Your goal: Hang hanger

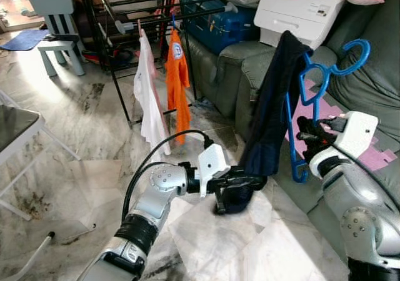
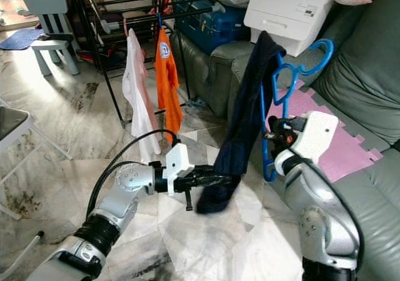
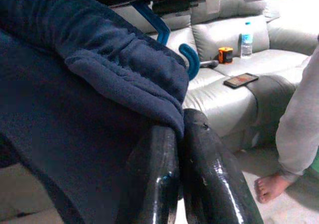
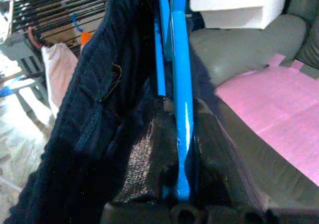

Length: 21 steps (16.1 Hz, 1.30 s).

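Hanger: a blue plastic hanger [image 1: 315, 87] held up in the air in front of the grey-green sofa [image 1: 369, 75], its hook pointing toward the sofa back, a dark navy garment [image 1: 269, 118] draped over it.
Right gripper: the right gripper [image 1: 306, 137] is pressed onto the hanger's lower bar; in the right wrist view the blue bar [image 4: 182, 124] runs straight between the two black fingers [image 4: 149, 154], which pinch it from both sides.
Left gripper: the left gripper [image 1: 253, 182] reaches across from the left and is closed on the hanging bottom end of the navy garment; in the left wrist view the fingers [image 3: 199, 169] sit pressed together with the thick blue cloth [image 3: 99, 94] bunched over them.
Garment: hangs from the hanger's top down to the left gripper, folded at its lower edge, above the marble floor [image 1: 81, 137].
Drying rack: a black metal rack [image 1: 125, 19] stands further back, well apart from the hanger, with a white shirt [image 1: 149, 100] and an orange shirt [image 1: 177, 75] hanging on it.
Sofa: carries a white printer [image 1: 300, 12]; a blue case [image 1: 219, 25] stands beside the sofa; a pink mat [image 2: 337, 137] lies on its seat.
Person: a grey sleeve [image 3: 299, 129] and a bare foot [image 3: 271, 186] show at the edge of the left wrist view.
Chair: a small pale blue chair [image 1: 56, 25] stands far off by the rack.
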{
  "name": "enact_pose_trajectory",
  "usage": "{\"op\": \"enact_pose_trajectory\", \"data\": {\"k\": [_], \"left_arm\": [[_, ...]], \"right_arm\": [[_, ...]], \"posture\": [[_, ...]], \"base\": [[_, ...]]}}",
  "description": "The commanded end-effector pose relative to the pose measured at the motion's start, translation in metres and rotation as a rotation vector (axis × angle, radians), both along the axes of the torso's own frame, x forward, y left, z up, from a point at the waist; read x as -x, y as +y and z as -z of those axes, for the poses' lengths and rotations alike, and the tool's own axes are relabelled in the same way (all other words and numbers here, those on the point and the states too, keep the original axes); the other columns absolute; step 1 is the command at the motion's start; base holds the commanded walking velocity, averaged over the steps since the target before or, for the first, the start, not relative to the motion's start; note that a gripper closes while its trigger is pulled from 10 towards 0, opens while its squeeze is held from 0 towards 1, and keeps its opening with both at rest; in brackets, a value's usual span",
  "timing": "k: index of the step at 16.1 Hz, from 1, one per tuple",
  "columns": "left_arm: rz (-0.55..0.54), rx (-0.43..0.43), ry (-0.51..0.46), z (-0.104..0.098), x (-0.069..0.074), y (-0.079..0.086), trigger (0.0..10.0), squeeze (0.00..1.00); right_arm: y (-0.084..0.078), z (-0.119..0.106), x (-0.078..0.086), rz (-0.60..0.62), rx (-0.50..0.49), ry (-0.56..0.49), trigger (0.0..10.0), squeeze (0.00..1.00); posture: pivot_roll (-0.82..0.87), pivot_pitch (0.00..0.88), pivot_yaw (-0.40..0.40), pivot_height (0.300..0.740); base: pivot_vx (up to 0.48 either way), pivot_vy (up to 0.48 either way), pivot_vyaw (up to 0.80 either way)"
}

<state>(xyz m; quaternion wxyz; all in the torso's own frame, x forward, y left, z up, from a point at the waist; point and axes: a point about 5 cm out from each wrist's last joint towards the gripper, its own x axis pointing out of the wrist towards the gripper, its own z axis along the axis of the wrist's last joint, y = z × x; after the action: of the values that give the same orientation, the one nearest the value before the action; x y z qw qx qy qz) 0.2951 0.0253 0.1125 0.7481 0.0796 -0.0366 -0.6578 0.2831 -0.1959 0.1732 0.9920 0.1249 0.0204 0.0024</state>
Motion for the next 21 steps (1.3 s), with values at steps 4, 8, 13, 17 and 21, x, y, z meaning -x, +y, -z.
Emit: {"op": "enact_pose_trajectory", "data": {"k": [4,8,13,17,21], "left_arm": [[0.072,-0.051,0.039,0.01,0.009,-0.006,10.0,1.0],[0.104,-0.072,0.065,0.014,0.013,-0.005,10.0,1.0],[0.096,-0.109,0.08,0.011,0.006,0.012,10.0,1.0],[-0.053,-0.101,0.045,0.0,-0.017,0.033,10.0,1.0],[-0.167,-0.052,0.011,-0.016,-0.036,0.038,10.0,1.0]], "right_arm": [[-0.002,-0.014,0.005,0.006,0.095,-0.117,10.0,0.0],[0.004,-0.008,0.007,-0.027,0.157,-0.129,10.0,0.0],[0.006,0.0,0.015,-0.067,0.234,-0.138,10.0,0.0],[0.003,0.018,0.036,-0.114,0.373,-0.119,10.0,0.0],[0.004,0.033,0.057,-0.248,0.389,-0.087,10.0,0.0]], "posture": [[-0.05,0.0,-0.023,0.74],[-0.05,0.0,-0.022,0.74],[-0.05,0.0,-0.022,0.74],[-0.05,0.0,-0.026,0.74],[-0.05,0.0,-0.026,0.74]], "base": [[0.0,0.0,0.0],[0.0,0.0,0.0],[0.0,0.0,0.0],[0.0,0.0,0.0],[0.0,0.0,0.0]]}}
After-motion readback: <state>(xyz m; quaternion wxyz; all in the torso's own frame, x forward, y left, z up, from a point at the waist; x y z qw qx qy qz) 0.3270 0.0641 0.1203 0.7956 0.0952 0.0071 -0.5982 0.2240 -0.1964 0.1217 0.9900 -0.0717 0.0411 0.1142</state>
